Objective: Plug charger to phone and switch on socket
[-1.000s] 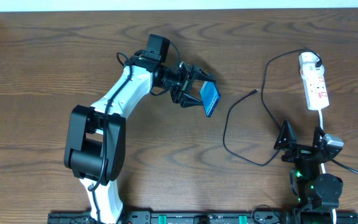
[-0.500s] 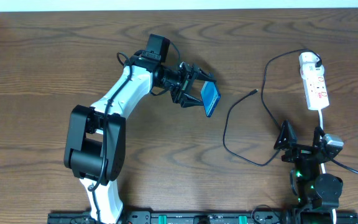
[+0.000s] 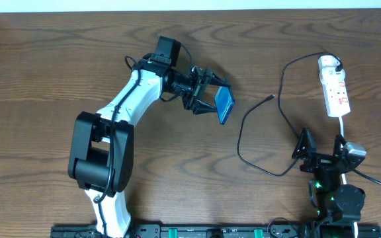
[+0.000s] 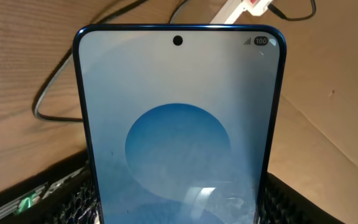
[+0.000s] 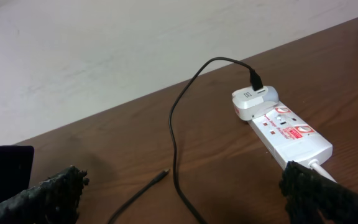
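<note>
My left gripper (image 3: 211, 99) is shut on the phone (image 3: 224, 104), holding it tilted above the table's middle; its blue screen (image 4: 179, 130) fills the left wrist view between the two fingers (image 4: 73, 199). The charger (image 3: 243, 132), a thin black cable, loops across the wood from the white plug (image 3: 329, 64) to its loose connector tip (image 3: 270, 97). That tip (image 5: 165, 173) lies bare on the table ahead of my right gripper (image 3: 321, 149), which stands open near the front right. The socket (image 3: 335, 89), a white strip with red marks (image 5: 284, 127), lies at the right.
A white cord (image 3: 344, 125) runs from the socket toward my right arm's base (image 3: 336, 198). A pale wall (image 5: 104, 43) rises behind the table's far edge. Bare wood stretches left of the left arm (image 3: 111, 125).
</note>
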Tool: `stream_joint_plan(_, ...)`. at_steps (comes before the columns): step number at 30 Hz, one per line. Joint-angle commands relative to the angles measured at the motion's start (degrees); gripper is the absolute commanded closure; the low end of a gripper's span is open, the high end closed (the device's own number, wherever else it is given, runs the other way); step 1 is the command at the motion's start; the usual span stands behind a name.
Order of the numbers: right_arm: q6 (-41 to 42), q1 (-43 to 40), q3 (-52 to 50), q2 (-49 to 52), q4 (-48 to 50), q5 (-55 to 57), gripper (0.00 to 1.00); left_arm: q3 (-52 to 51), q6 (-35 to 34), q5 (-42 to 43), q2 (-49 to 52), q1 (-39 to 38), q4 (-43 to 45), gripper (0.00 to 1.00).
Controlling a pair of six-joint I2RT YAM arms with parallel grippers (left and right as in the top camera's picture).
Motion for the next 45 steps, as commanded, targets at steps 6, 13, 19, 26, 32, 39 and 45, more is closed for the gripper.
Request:
stream_joint_plan(6,-0.2,-0.2,-0.1,-0.3,-0.1,0.5,0.01,0.0,1.2,5.9,-2.0,0.0,0.1,0.42)
stream_joint_plan(13,-0.2,-0.2,-0.1,-0.3,-0.1,0.5,0.01,0.0,1.4,8.0,-2.0,0.0,0.1,0.42)
stream_joint_plan(19,-0.2,-0.2,-0.1,-0.3,-0.1,0.5,0.01,0.0,1.4,8.2,-2.0,0.0,0.1,0.42)
stream_joint_plan(26,-0.2,-0.2,-0.1,-0.3,-0.1,0.5,0.01,0.0,1.6,8.1,-2.0,0.0,0.1,0.42)
stream_joint_plan(32,-0.2,-0.2,-0.1,-0.3,-0.1,0.5,0.01,0.0,1.6,7.9,-2.0,0.0,0.1,0.42)
stream_joint_plan(39,-0.2,-0.2,-0.1,-0.3,-0.1,0.5,0.01,0.0,1.6,8.0,-2.0,0.0,0.1,0.42)
stream_joint_plan(45,-0.2,-0.2,-0.1,-0.3,-0.1,0.5,0.01,0.0,1.6,8.3,-2.0,0.0,0.1,0.42)
